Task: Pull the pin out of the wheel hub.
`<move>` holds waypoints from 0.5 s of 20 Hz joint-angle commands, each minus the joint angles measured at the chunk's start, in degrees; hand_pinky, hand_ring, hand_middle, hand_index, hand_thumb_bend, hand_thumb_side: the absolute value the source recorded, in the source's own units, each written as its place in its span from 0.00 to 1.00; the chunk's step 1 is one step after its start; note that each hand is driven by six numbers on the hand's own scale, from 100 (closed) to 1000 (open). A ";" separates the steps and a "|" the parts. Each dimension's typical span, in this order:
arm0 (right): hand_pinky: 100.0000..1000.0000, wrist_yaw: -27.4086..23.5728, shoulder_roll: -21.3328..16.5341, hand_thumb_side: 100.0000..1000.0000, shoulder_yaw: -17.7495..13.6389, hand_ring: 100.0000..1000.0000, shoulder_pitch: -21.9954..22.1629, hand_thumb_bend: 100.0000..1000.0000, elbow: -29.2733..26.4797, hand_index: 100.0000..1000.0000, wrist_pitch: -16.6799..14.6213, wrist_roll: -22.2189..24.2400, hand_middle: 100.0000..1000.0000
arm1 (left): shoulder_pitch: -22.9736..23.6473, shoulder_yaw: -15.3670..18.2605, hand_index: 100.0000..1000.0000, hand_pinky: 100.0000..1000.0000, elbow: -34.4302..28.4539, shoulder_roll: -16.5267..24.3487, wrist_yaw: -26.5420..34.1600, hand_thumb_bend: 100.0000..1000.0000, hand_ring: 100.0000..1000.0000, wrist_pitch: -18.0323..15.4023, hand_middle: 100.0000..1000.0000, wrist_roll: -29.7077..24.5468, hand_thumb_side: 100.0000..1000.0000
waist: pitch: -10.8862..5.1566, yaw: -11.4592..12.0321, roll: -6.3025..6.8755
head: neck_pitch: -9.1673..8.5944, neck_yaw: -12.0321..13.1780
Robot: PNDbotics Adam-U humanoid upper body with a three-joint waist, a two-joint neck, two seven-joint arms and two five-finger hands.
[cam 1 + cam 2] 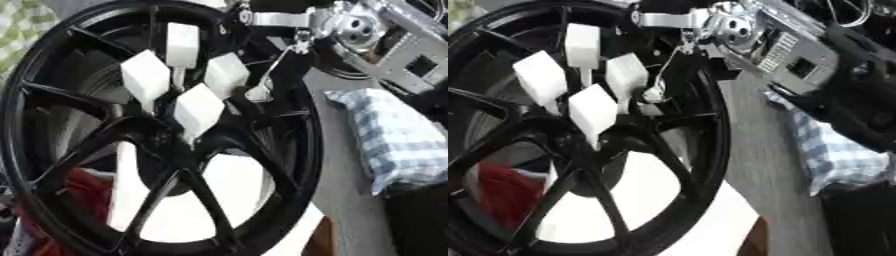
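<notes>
A large black spoked wheel hub (289, 150) stands tilted and fills most of the view. Several white pins with block-shaped heads stick out of its centre: one at the top (182, 44), one on the left (144, 76), one on the right (226, 74) and one lowest (199, 109). My right arm comes in from the upper right with a silver wrist (732, 27). Its dark right hand (282, 67) reaches down beside the right-hand pin, with its small pale fingertip to the right of the pins. The hand blends into the black spokes.
A blue and white checked cloth (394, 132) lies on the grey table to the right of the wheel. Something red (505, 192) shows behind the lower left spokes. A silver metal frame (411, 57) stands at the upper right.
</notes>
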 commanded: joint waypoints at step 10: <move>0.72 0.32 -0.41 0.00 0.17 0.68 -1.64 0.25 0.68 0.60 -0.47 1.58 0.46 | -0.11 0.33 0.78 0.83 -1.16 0.43 -0.03 0.09 0.85 -0.16 0.74 -0.22 0.98 | -0.99 0.15 0.64 | -0.40 -0.12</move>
